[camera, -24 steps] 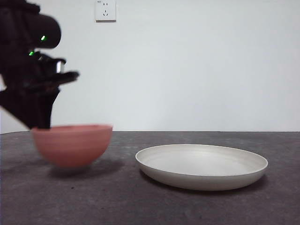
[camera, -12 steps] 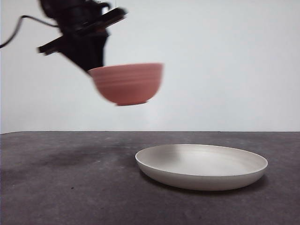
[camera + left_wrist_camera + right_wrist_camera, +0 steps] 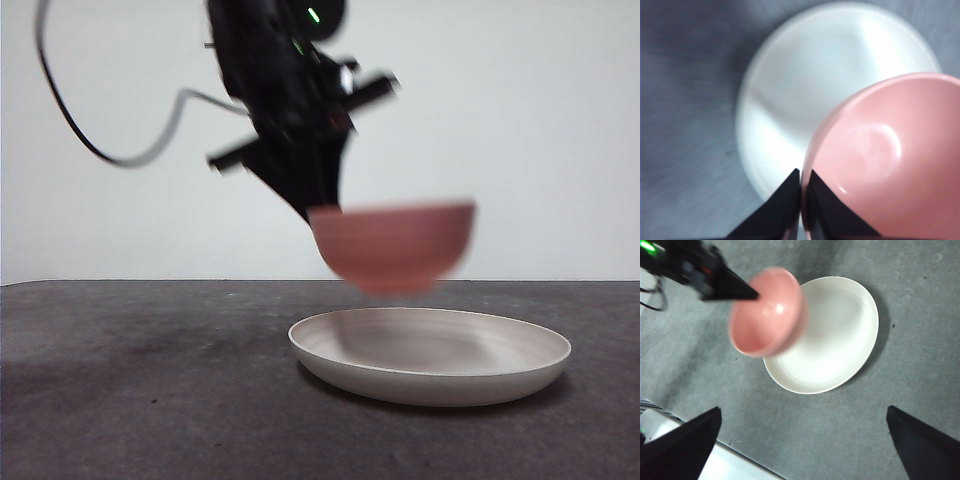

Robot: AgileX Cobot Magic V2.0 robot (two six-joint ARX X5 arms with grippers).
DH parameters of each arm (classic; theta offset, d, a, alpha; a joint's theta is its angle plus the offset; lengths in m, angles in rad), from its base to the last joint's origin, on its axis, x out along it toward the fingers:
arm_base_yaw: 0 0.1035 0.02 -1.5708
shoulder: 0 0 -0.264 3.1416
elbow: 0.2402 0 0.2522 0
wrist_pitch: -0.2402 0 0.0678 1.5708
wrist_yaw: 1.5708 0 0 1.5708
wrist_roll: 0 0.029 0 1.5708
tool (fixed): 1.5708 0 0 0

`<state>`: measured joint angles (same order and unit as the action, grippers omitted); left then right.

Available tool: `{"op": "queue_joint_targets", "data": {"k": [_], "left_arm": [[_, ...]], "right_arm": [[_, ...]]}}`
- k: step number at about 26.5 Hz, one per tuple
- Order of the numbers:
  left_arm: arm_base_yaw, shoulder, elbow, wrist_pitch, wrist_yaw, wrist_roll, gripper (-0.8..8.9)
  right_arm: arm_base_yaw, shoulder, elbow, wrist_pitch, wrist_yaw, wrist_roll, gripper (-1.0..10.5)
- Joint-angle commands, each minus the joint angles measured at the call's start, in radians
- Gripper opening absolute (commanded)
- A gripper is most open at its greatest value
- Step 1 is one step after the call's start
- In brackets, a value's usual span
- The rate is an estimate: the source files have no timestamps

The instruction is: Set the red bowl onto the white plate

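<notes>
In the front view, the left end effector (image 3: 318,212) is coming in from above, dark and tilted, and is gripping the near-left rim of the red bowl (image 3: 393,247). The bowl is hanging upright in the air, blurred, clear of the white plate (image 3: 430,355) and directly over its left-to-middle part. The plate is sitting flat on the dark grey surface (image 3: 140,400). A black cable (image 3: 120,155) is looping off the arm to the left.

In the left wrist view, the left end effector (image 3: 801,182) is showing its two jaws pinched nearly together on the rim of the red bowl (image 3: 890,160), one jaw inside and one outside. The white plate (image 3: 805,85) is lying beneath, partly covered by the bowl.

In the right wrist view, the right end effector (image 3: 802,440) is hanging high over the surface (image 3: 920,340) with its jaws spread wide and holding nothing. Below it, the red bowl (image 3: 767,312) is overlapping one edge of the white plate (image 3: 835,337), with the left end effector (image 3: 752,294) clamped on its rim.
</notes>
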<state>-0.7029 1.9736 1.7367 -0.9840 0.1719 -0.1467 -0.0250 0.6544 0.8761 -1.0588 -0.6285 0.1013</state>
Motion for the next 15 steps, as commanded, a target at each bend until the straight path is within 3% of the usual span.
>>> {"op": "queue_joint_targets", "data": {"k": [1, 15], "left_arm": [[-0.035, 0.063, 0.038, 0.022, -0.039, -0.004, 0.14], [-0.062, 0.133, 0.038, 0.098, -0.121, 0.005, 0.14]], "right_arm": [[0.003, 0.003, 0.016, 0.003, -0.003, -0.008, 6.1], [0.003, 0.003, 0.016, -0.010, -0.003, -0.008, 6.1]]}}
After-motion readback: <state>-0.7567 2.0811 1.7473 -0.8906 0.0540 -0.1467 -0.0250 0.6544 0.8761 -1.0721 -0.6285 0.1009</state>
